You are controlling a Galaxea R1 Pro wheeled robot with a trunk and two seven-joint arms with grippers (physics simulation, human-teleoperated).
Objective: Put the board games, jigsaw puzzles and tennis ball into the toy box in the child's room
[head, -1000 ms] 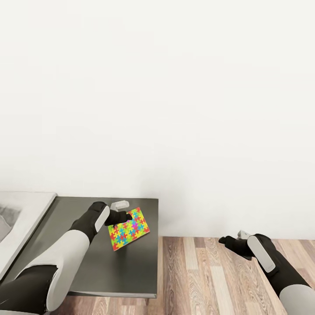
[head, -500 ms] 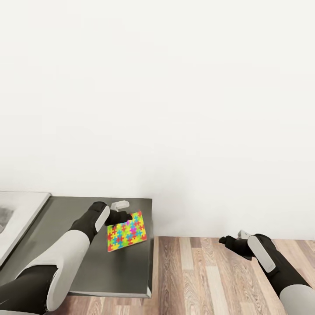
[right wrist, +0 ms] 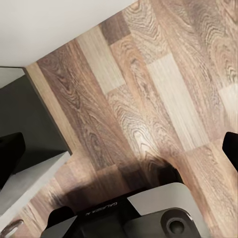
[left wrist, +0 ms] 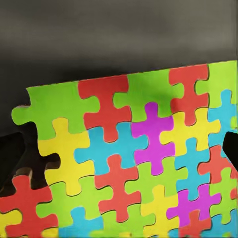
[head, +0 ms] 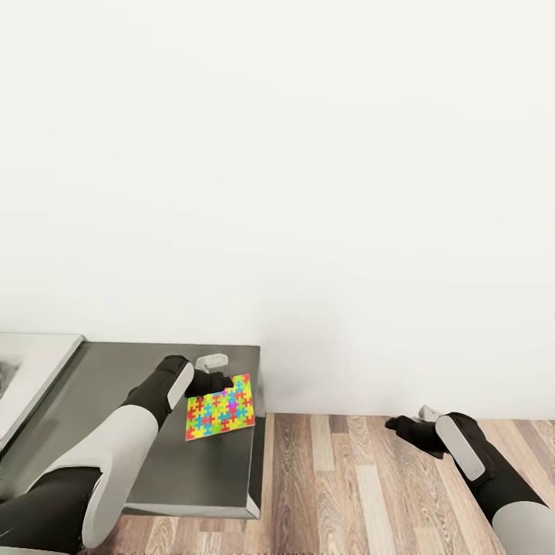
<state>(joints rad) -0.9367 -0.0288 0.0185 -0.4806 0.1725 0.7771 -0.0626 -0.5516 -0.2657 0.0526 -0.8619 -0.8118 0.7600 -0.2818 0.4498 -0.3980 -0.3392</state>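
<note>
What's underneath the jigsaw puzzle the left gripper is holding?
The jigsaw puzzle is held by the left gripper above a dark grey tabletop. The patch of tabletop directly beneath the puzzle is hidden by it.

It looked like a home room: bare white wall (head: 308, 154), wood-plank floor (head: 347, 478), dark tabletop (head: 116, 385), a toy jigsaw puzzle (head: 220, 407)
</note>
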